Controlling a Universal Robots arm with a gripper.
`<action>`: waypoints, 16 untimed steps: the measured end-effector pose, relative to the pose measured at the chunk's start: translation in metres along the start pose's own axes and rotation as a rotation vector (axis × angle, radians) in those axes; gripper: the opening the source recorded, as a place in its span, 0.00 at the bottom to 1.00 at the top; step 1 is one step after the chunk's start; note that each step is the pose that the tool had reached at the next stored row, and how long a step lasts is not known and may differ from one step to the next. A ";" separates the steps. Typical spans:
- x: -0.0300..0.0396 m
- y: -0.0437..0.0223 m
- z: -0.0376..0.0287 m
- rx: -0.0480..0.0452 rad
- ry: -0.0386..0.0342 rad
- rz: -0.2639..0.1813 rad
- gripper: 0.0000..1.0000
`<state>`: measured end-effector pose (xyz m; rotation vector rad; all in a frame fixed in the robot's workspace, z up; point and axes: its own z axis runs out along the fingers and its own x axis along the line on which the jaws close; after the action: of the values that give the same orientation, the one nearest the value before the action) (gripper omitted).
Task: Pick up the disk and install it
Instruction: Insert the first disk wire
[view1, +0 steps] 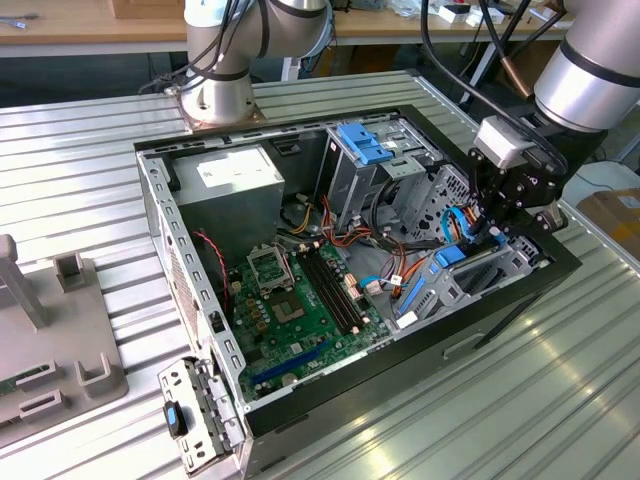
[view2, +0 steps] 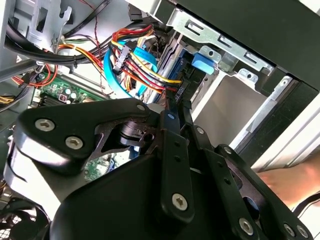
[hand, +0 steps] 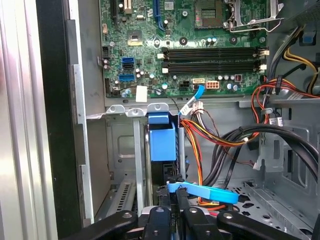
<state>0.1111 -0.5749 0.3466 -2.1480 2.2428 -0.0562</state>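
The disk (view1: 450, 255) stands on edge in the drive bay at the open computer case's corner on the exterior view's right; its blue tab and rail show above the grey bay metal. In the first wrist view the disk (hand: 162, 142) sits between the bay walls, straight ahead of my gripper (hand: 176, 197). My gripper (view1: 492, 228) hangs just above that bay, its fingers pressed together with nothing visible between them. In the second wrist view the gripper (view2: 176, 100) tips end close to the disk's blue tab (view2: 202, 62); whether they touch it I cannot tell.
A thin blue cable (hand: 200, 191) curves across just beside the fingers, next to bundles of orange and red wires (hand: 210, 135). The motherboard (view1: 300, 290) covers part of the case floor, with a light-blue latch plate (view1: 365, 145) at the back. A grey fixture (view1: 50, 340) stands outside the case.
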 end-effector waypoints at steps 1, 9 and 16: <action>-0.0001 0.0000 0.0004 0.0000 -0.0003 0.001 0.16; -0.0005 0.0001 0.0018 -0.0004 -0.0040 0.005 0.16; -0.0006 0.0001 0.0020 -0.0005 -0.0046 -0.005 0.16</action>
<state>0.1111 -0.5743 0.3446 -2.1521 2.2349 -0.0508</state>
